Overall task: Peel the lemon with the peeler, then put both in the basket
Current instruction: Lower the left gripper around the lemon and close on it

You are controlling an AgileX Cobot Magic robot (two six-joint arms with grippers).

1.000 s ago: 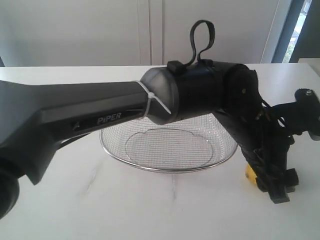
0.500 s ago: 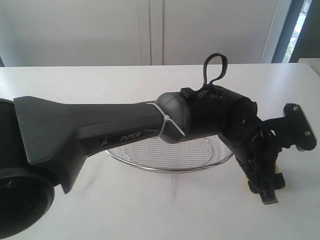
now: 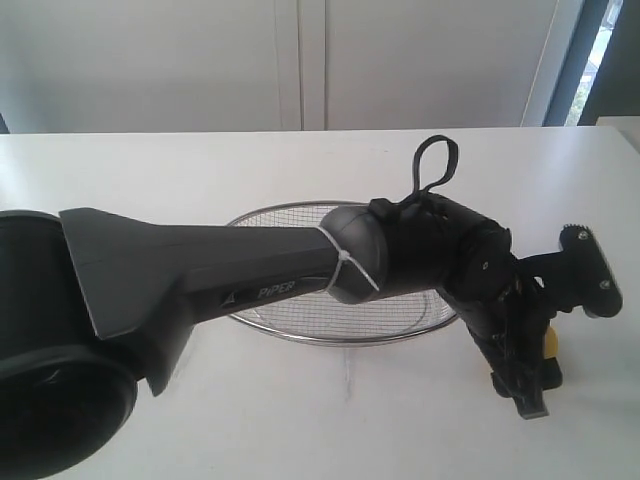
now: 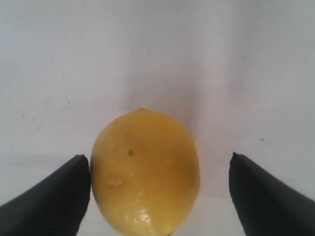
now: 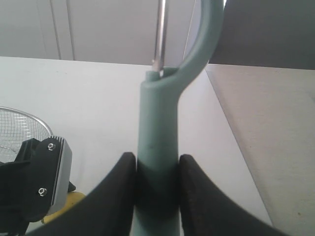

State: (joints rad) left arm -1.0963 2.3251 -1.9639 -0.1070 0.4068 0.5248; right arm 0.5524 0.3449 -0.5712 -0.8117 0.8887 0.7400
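Note:
The yellow lemon (image 4: 145, 172) lies on the white table between the fingers of my left gripper (image 4: 157, 162). The gripper is open: one finger (image 4: 59, 196) touches the lemon's side and the other (image 4: 261, 196) stands apart from it. In the exterior view the left gripper (image 3: 528, 395) is down at the table right of the basket, with a bit of the lemon (image 3: 549, 343) showing behind it. My right gripper (image 5: 157, 164) is shut on the handle of the pale teal peeler (image 5: 157, 113), head and blade pointing away. The wire basket (image 3: 300, 335) sits behind the left arm.
The left arm's thick black link (image 3: 220, 275) crosses in front of the basket and hides much of it. In the right wrist view the basket's mesh edge (image 5: 24, 120) and the left wrist's grey camera block (image 5: 47, 177) are close by. The table's right edge (image 5: 231, 128) runs alongside.
The left arm has sunk lower toward the table, uncovering the basket's far rim. Its gripper has come down around the lemon and shifted slightly left.

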